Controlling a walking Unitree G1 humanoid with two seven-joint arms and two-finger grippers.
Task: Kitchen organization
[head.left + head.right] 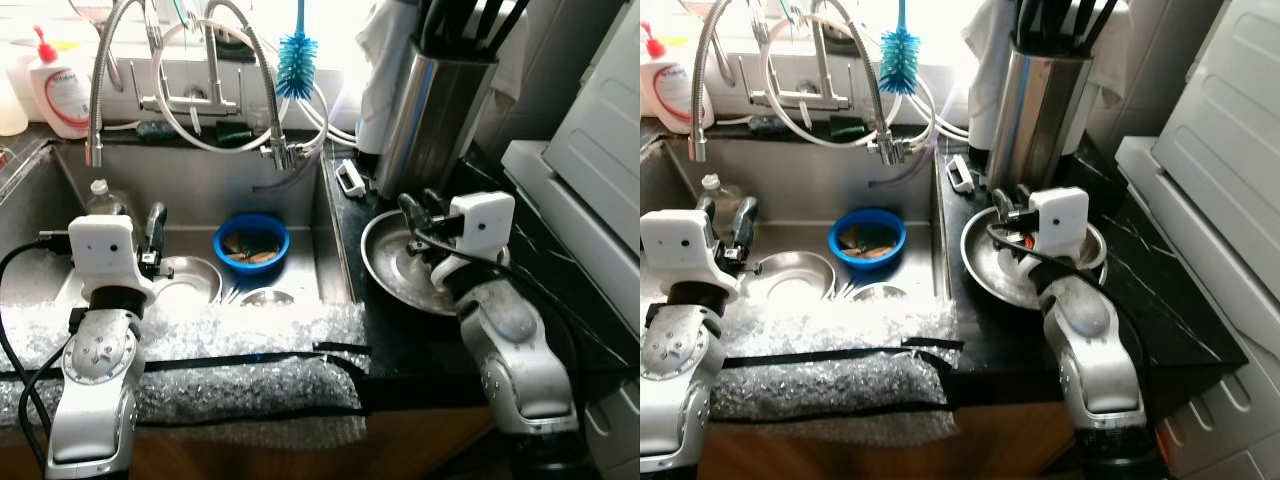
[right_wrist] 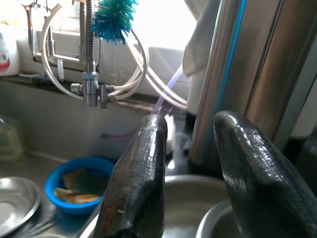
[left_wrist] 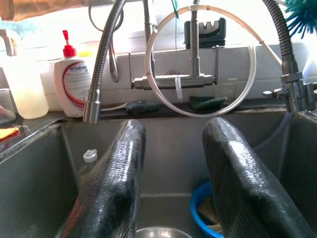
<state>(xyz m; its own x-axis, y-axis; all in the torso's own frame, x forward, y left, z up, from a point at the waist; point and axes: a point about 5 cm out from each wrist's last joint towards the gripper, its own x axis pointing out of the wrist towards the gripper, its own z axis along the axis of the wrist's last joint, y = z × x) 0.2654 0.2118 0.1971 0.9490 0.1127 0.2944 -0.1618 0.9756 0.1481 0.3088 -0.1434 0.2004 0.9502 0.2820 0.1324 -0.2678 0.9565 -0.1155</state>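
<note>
A wide steel plate point(image 1: 385, 270) lies on the black counter right of the sink, with a smaller steel bowl point(image 2: 214, 223) in it. My right gripper point(image 1: 420, 218) hovers open just over the plate, nothing between its fingers point(image 2: 143, 173). Down in the sink point(image 1: 200, 190) sit a blue bowl point(image 1: 250, 240) with sponges and scouring pads, a steel bowl point(image 1: 190, 280) and a small steel bowl point(image 1: 266, 297). Above the steel bowl at the sink's left, my left gripper point(image 1: 155, 228) is open and empty, its fingers point(image 3: 114, 178) pointing toward the taps.
A tall steel utensil holder point(image 1: 435, 110) stands behind the plate. A blue bottle brush point(image 1: 296, 50) hangs by the flexible taps point(image 1: 275, 150). A clear bottle point(image 1: 100, 195) stands in the sink; a soap bottle point(image 1: 55, 85) is at back left. Bubble wrap point(image 1: 250, 350) covers the front edge.
</note>
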